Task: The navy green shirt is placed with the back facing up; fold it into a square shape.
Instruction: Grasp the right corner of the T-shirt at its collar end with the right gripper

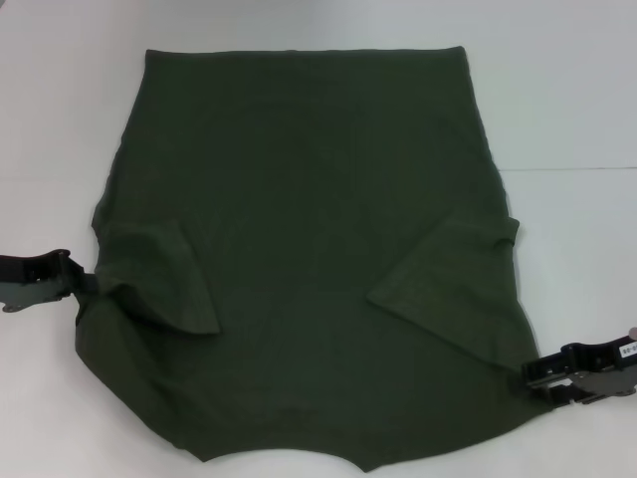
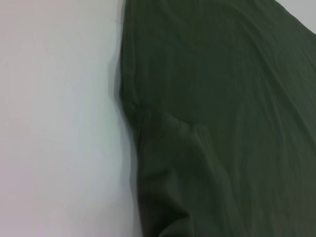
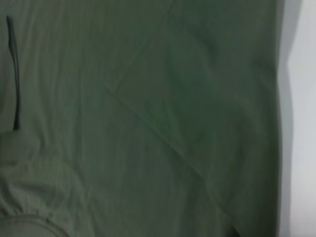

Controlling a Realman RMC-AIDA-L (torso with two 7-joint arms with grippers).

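The navy green shirt (image 1: 318,249) lies spread on the white table (image 1: 557,90), filling most of the head view. Both short sleeves are folded inward onto the body, the left sleeve (image 1: 164,284) and the right sleeve (image 1: 453,284). My left gripper (image 1: 88,283) is low at the shirt's left edge, where the fabric bunches up beside the sleeve fold. My right gripper (image 1: 530,376) touches the shirt's right edge near its front corner. The left wrist view shows the shirt (image 2: 222,123) edge against the table, and the right wrist view shows the shirt (image 3: 148,123) with a diagonal fold line.
Bare white table shows beside the shirt in the left wrist view (image 2: 59,123) and as a narrow strip in the right wrist view (image 3: 301,123). A faint seam (image 1: 577,167) crosses the table at the right. The shirt's near edge lies just inside the bottom of the head view.
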